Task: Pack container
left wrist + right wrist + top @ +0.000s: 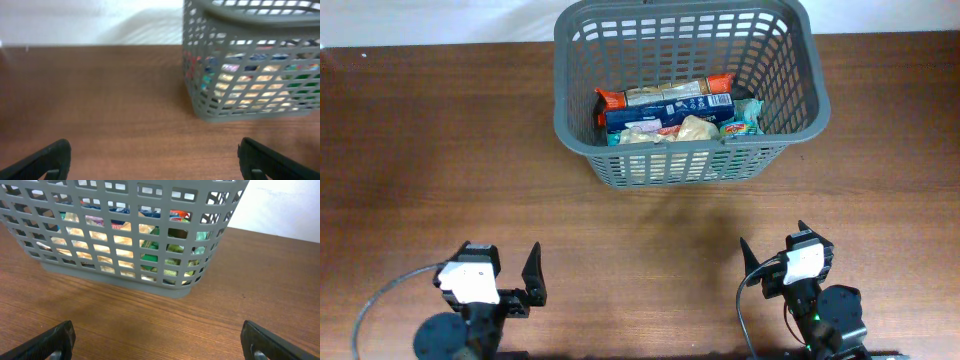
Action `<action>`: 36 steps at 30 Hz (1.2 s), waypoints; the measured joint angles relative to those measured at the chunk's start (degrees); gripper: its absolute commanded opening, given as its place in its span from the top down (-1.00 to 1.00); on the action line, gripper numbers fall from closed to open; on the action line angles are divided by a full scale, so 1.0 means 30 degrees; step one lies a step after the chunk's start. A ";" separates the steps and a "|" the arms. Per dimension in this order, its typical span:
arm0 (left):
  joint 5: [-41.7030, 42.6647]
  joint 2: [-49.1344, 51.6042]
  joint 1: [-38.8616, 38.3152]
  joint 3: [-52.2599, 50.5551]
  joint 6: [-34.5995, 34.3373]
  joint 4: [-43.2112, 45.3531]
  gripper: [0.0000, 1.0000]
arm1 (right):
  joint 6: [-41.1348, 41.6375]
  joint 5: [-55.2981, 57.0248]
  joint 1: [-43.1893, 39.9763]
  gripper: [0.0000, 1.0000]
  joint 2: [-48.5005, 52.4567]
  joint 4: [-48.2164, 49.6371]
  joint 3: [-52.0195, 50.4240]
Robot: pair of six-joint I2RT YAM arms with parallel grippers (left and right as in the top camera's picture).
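Ahead of both claws, on the far part of the wooden desk [440, 150], stands the container [660, 150], a big grey basket with lattice walls and a thick rim. It is upright and well apart from each claw, with bare wood between.

Seen from the left claw [155, 162], the container is in front and to the right; only its left corner and a part of its near wall are in this view. Seen from the right claw [159, 340], it is in front and a little to the left, and its near wall fills most of the upper part of the view.

The left claw is spread to its full width and has hold of nothing; its two black fingers [47, 160] show at the lower corners, above the wood. The right claw is spread just as wide and is also empty.

Inside the container, beyond its near wall, several things lie close together: an orange packet [610, 98], a dark blue box [665, 115], a beige bag [695, 128] and a green packet [745, 112]. Their labels are too blurred to read. Behind the left claw and to its left, a grey cable [380, 300] curves over the desk.
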 measured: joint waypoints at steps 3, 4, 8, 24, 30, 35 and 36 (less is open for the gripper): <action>-0.0561 -0.1319 -0.0211 -0.1464 -0.0984 0.0503 -0.98 | 0.0000 0.0000 0.0000 -0.98 0.0000 0.0007 0.0000; -0.0707 -0.1756 -0.0284 -0.2011 -0.1224 0.0729 -0.98 | -0.0007 0.0000 0.0000 -0.99 0.0000 0.0007 0.0000; -0.1071 -0.2557 -0.0488 -0.3650 -0.1719 0.1588 -0.98 | 0.0000 -0.0007 0.0000 -0.98 0.0000 0.0000 0.0000; -0.1311 -0.2565 -0.2310 -0.8058 -0.2113 0.4539 -0.98 | 0.0000 -0.0007 0.0000 -0.98 0.0000 0.0000 0.0000; -0.1428 -0.2565 -0.2543 -0.8065 -0.2106 0.4612 -0.98 | 0.0000 -0.0007 0.0000 -0.99 0.0000 0.0000 0.0000; -0.1457 -0.2565 -0.2550 -0.8065 -0.2106 0.4612 -0.98 | 0.0000 0.0000 0.0000 -0.98 0.0000 0.0000 0.0000; -0.1457 -0.2565 -0.2543 -0.8065 -0.2106 0.4612 -0.98 | -0.0015 -0.0007 0.0000 -0.98 0.0000 0.0000 0.0000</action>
